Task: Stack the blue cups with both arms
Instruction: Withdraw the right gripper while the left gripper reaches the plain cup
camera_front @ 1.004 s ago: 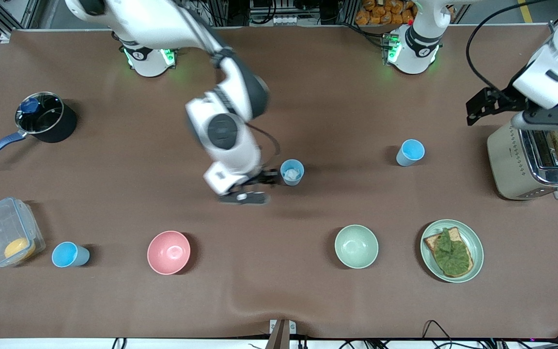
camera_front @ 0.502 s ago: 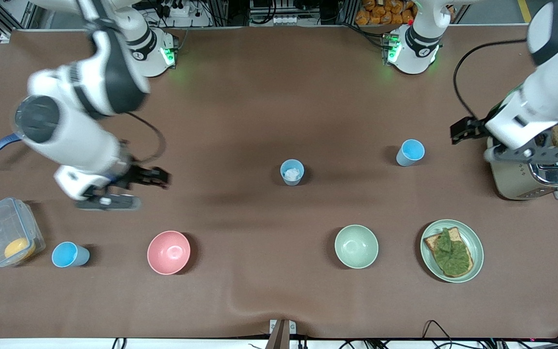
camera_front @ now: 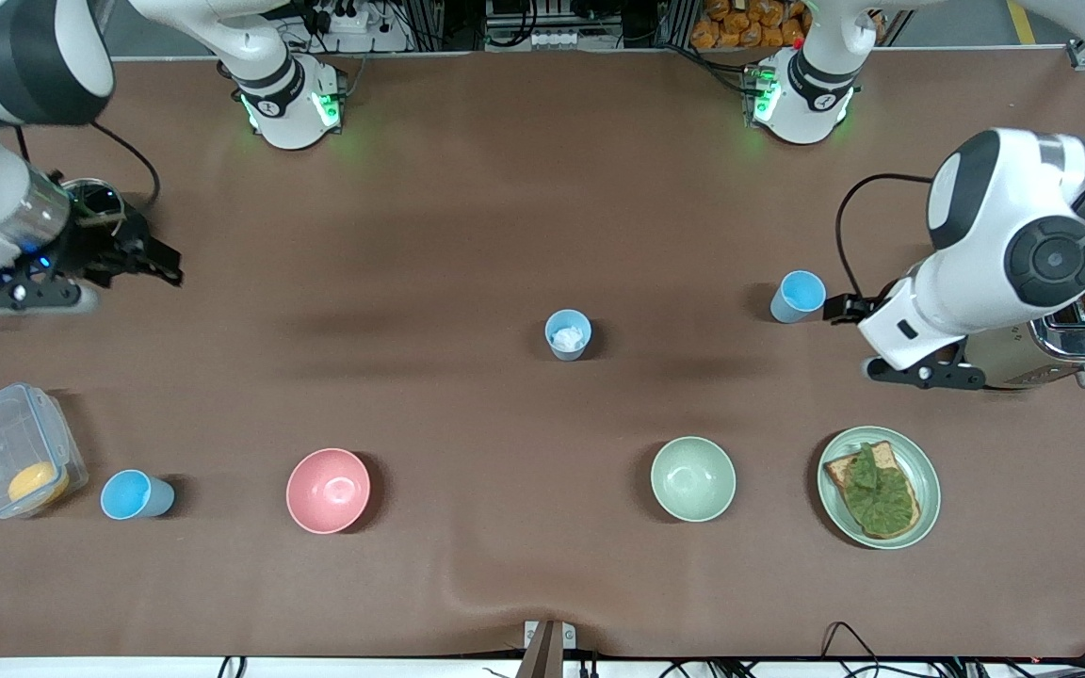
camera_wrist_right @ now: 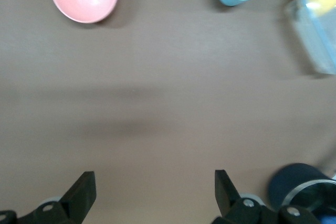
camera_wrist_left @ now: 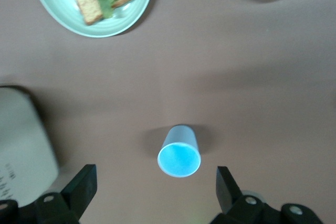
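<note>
Unlabelled blue cups (camera_front: 798,296), no writing

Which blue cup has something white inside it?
The duller grey-blue cup in the middle of the table. The cup by the left claw and the cup by the clear box are plain bright blue inside.

One cup (camera_front: 568,333) is standing mid-table. A second cup (camera_front: 797,296) is sitting toward the left arm's end, beside the toaster (camera_front: 1042,345). A third cup (camera_front: 135,495) is resting between the container (camera_front: 6,450) and a bowl (camera_front: 328,490). Another bowl (camera_front: 692,478) is lying beside the plate (camera_front: 924,471), which is carrying bread.
</note>
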